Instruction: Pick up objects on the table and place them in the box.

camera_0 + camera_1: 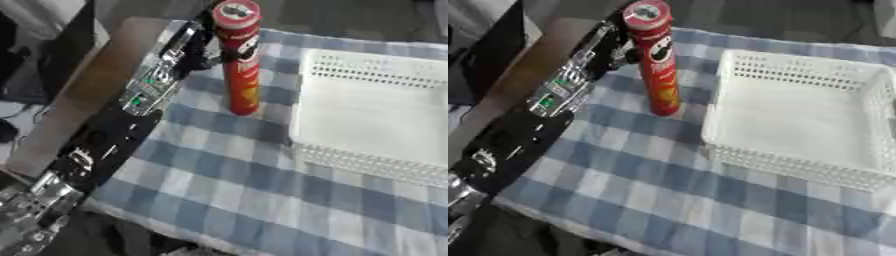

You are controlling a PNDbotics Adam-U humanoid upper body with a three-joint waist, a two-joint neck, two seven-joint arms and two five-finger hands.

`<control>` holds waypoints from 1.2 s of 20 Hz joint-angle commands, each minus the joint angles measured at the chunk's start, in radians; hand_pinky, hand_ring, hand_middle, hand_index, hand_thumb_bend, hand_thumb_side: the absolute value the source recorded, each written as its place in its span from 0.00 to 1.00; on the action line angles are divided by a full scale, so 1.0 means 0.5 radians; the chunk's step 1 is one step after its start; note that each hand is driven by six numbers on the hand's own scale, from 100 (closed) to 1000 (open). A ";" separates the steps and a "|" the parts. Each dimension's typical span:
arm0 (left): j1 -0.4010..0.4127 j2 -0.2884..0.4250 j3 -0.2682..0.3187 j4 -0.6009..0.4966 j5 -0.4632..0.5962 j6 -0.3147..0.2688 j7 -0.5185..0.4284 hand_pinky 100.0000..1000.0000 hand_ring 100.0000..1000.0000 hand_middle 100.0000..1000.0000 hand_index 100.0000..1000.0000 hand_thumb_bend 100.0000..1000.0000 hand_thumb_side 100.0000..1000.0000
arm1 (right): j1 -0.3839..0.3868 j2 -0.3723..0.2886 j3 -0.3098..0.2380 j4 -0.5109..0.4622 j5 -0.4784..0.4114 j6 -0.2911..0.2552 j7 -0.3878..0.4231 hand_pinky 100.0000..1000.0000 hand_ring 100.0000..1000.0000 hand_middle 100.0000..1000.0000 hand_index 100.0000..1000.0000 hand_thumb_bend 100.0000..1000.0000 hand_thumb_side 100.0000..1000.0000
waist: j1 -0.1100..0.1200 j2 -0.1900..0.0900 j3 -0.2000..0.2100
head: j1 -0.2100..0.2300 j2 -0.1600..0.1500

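Note:
A tall red crisp can [241, 65] with a red lid stands upright on the blue-and-white checked cloth, just left of the white mesh box [798, 115]. My left arm runs in from the lower left corner. Its hand [203, 50] is against the can's left side, near the top, with dark fingers open, reaching behind the can; the far side of the hand is hidden. The can's base touches the cloth. The box holds nothing that I can see. My right hand shows in neither view.
The checked cloth [262, 185] covers the table in front of the can and box. A bare brown strip of table [83, 95] runs along the left edge, under my left forearm. Dark clutter lies beyond the table's left side.

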 commanded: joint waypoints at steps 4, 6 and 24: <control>0.000 0.013 -0.003 -0.009 -0.003 -0.005 -0.041 0.99 0.94 1.00 1.00 1.00 0.48 | -0.026 -0.018 -0.005 -0.021 0.003 -0.001 0.009 0.75 0.84 0.88 1.00 0.00 1.00 | 0.007 -0.017 -0.012 | -0.028 0.005; 0.000 0.007 -0.006 -0.007 -0.003 -0.008 -0.057 0.99 0.94 1.00 1.00 1.00 0.49 | -0.027 -0.018 -0.006 -0.022 0.003 -0.001 0.010 0.75 0.84 0.88 1.00 0.00 1.00 | 0.009 -0.016 -0.017 | -0.031 0.006; -0.028 -0.108 -0.034 0.001 0.000 0.040 0.076 0.93 0.90 1.00 1.00 1.00 0.46 | -0.022 -0.017 -0.006 -0.018 0.004 0.003 0.018 0.76 0.85 0.89 1.00 0.00 1.00 | 0.027 -0.013 -0.035 | -0.041 0.009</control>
